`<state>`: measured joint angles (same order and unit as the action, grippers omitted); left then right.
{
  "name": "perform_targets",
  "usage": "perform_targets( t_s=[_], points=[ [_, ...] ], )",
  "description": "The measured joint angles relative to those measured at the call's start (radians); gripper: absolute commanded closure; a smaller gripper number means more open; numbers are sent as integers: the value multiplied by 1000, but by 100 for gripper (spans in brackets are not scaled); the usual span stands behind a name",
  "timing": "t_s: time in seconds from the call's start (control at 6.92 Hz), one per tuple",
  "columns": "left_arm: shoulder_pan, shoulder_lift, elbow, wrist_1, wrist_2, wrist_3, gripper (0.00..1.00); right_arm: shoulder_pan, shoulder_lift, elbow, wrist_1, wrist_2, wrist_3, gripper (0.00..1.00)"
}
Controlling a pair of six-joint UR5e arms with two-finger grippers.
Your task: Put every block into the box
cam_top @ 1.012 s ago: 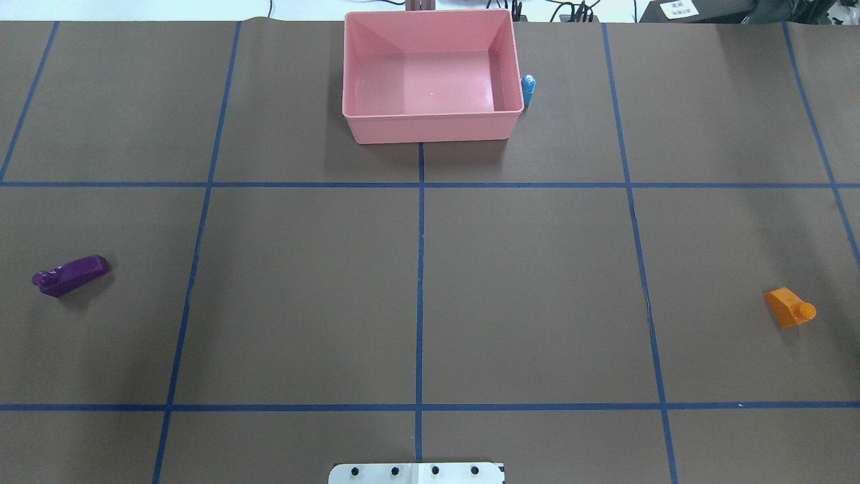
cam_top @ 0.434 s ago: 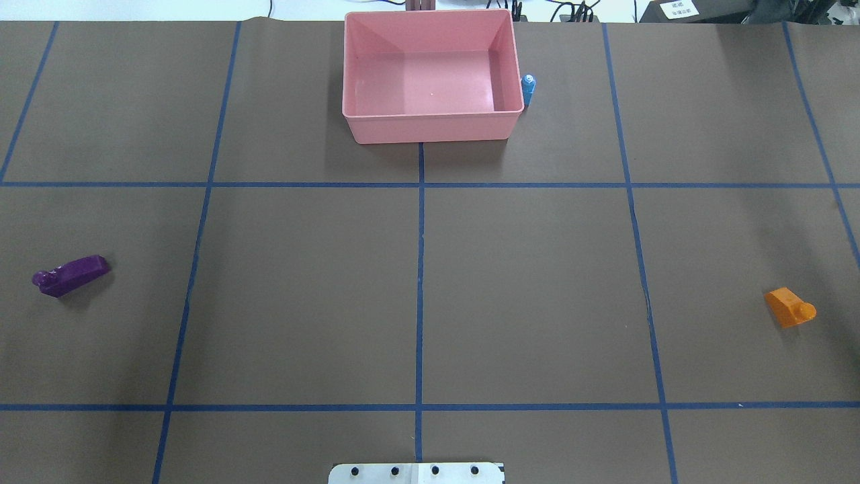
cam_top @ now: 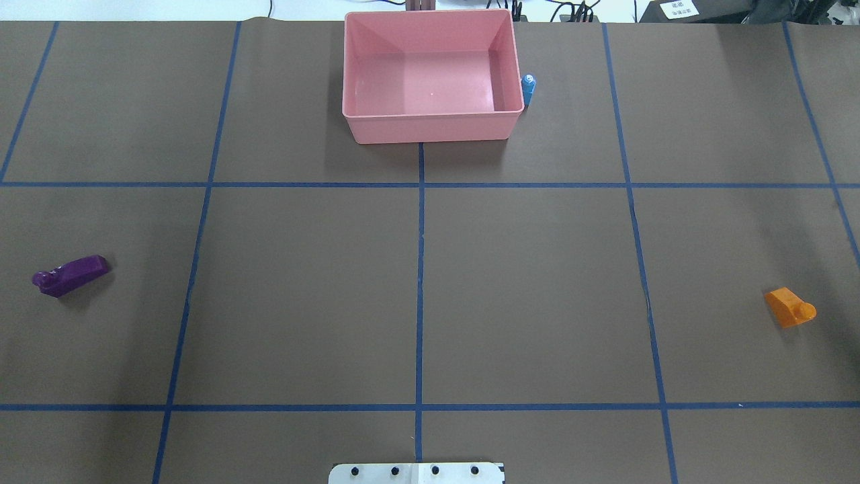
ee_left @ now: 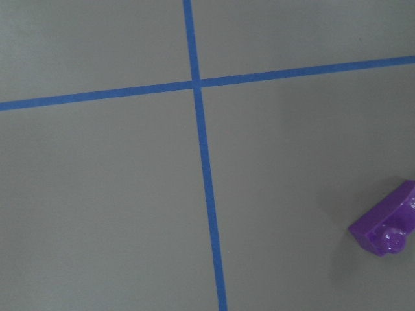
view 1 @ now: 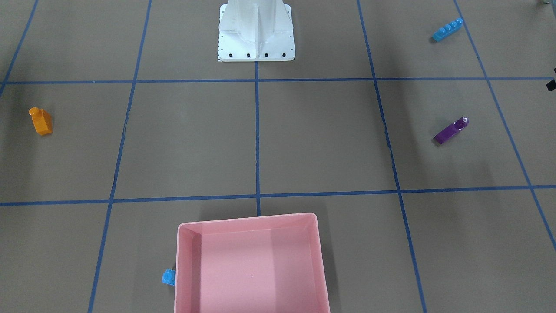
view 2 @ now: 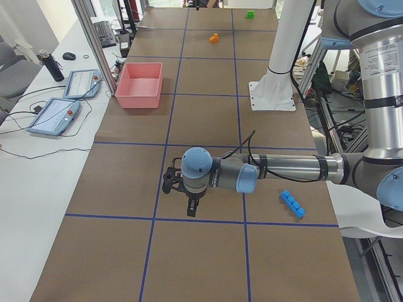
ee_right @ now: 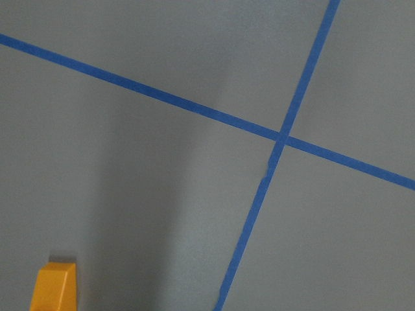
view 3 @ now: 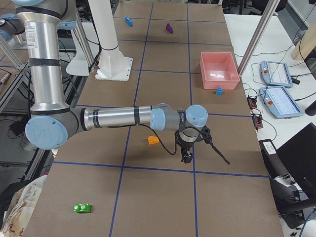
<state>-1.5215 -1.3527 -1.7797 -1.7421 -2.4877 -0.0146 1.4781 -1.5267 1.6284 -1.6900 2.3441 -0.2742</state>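
The pink box (cam_top: 430, 128) stands empty at the table's far middle; it also shows in the front view (view 1: 252, 261). A small light blue block (cam_top: 529, 87) touches its right wall. A long purple block (cam_top: 70, 275) lies at the left and shows in the left wrist view (ee_left: 387, 220). An orange block (cam_top: 789, 307) lies at the right and shows in the right wrist view (ee_right: 55, 288). A long blue four-stud block (view 1: 447, 29) and a green block (view 3: 82, 208) lie near the robot's side. The left gripper (view 2: 191, 207) and the right gripper (view 3: 186, 157) hover over the table; I cannot tell whether they are open.
The white robot base (view 1: 256, 34) stands at the near middle edge. Blue tape lines divide the brown table into squares. Tablets and cables (view 2: 63, 100) lie on a white bench beyond the far edge.
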Motion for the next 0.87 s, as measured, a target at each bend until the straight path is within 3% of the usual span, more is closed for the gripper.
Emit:
perform_targets(
  t_s=[0.29,0.58,0.87],
  points=[
    [83,-17,-8,-17,-41,-45,0,-36,-5,1,9,33,2,0],
    [187,-33,-17,-148,-38,-135,0,-124,0,6,11,96,22,0],
    [247,-47,-22,-203,-35,-208,0,-253,4,33,13,98,174,0]
  ],
)
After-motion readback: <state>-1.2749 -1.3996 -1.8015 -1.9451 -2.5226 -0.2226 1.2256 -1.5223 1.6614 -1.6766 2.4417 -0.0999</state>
